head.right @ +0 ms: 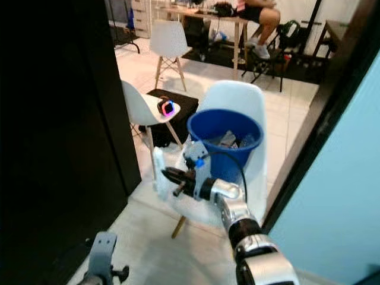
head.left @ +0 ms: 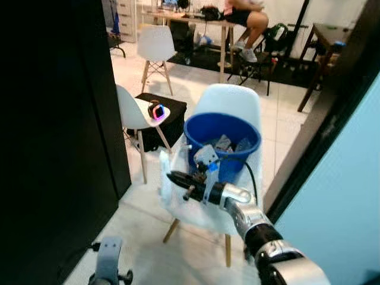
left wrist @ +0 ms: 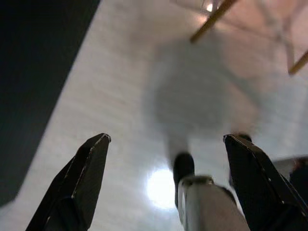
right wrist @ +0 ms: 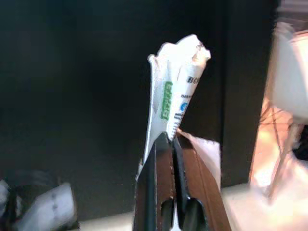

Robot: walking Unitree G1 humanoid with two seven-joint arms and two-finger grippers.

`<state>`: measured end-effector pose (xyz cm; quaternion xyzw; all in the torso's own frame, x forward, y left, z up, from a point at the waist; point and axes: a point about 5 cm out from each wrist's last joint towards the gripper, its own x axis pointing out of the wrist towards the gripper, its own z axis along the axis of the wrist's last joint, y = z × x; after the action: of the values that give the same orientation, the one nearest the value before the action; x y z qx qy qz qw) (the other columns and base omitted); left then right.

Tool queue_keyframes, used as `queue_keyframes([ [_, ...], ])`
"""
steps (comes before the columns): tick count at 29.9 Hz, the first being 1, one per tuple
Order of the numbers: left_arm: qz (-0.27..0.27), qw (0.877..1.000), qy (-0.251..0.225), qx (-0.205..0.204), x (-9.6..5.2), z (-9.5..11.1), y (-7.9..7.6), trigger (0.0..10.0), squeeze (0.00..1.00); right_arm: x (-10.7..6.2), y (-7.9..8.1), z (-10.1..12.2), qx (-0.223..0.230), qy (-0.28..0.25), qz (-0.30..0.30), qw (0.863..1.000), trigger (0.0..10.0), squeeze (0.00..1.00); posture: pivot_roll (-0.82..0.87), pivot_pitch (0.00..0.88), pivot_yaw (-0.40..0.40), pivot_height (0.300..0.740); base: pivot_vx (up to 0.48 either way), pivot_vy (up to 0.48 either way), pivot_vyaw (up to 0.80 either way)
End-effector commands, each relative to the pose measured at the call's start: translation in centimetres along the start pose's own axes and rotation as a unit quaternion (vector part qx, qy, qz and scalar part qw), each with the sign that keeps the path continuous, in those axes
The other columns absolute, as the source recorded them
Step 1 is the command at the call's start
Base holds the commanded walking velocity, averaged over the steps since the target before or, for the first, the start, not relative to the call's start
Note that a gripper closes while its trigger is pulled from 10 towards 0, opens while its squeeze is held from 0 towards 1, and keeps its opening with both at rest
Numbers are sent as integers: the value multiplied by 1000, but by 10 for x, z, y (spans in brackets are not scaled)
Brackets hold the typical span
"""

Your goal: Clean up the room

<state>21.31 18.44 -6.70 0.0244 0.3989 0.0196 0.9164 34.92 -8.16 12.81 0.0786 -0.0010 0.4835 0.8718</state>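
While pinching crumpled wrapper (right wrist: 175, 91), right end effector (head.left: 173, 179) hovers beside blue bucket (head.left: 222, 142) rim.

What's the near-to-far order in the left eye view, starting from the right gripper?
right gripper pinching a white wrapper → blue bucket on the white chair → second white chair → wooden desk with a seated person
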Motion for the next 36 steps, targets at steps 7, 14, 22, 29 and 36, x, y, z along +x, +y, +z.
queue_keyframes([
  [7,-7,1000,9,-1,-1,-6,-5,10000,0,4,-2,48,27,-108,39,993,10000,0,-14,0,-33,740,480,0,0],
  [14,-6,1000,16,0,-2,-10,-5,10000,0,7,-19,74,3,-124,-34,992,10000,0,-11,0,-38,740,480,0,0],
  [22,-4,1000,18,-6,-2,-10,-4,10000,0,-2,-38,49,-6,-11,-147,989,10000,0,-13,0,-35,740,460,0,-684],
  [29,1,1000,22,-16,-2,-11,-3,10000,0,-20,-55,38,-17,59,-235,970,10000,0,-16,0,-33,740,92,0,-781],
  [36,2,1000,27,-8,-2,-13,-3,10000,0,-40,-68,27,-53,133,-296,944,10000,0,-24,0,-33,740,0,0,-781],
])
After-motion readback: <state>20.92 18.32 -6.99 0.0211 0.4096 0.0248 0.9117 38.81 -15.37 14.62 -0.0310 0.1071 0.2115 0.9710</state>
